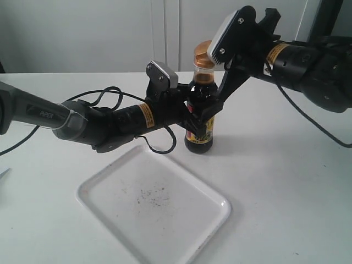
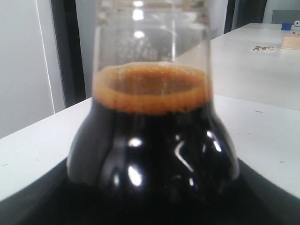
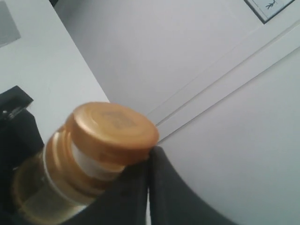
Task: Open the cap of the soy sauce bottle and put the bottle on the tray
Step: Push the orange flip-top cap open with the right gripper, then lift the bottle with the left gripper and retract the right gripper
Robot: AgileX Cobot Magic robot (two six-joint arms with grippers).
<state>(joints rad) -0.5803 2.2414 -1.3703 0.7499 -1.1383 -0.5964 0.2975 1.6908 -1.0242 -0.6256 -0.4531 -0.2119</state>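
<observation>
Fingers of the left gripper were seen clamped on the lower body of the bottle, over its label, in the exterior view; the arm reached in from the left, low over the table. In the left wrist view the bottle's dark shoulder and its orange foam ring filled the picture, and the fingers themselves were shown blurred along the bottom, on both sides of the bottle.

Fingers of the right gripper were pressed together with no gap visible, their tips set against the underside edge of the cap. The cap was tilted up on that side, and a white band was exposed beneath it. In the exterior view the right gripper was seen slanting down from the upper right beside the bottle's neck, with the cap next to the wrist camera housing.

The bottle was held upright, its base at or just above the table; which could not be told. It was placed just beyond the far corner of the tray, outside the rim. The tray lay flat, nearer the camera, with dark specks at its middle. A loop of cable hung from the left arm near the tray's far edge. Open table was left to the right of the bottle and tray.
</observation>
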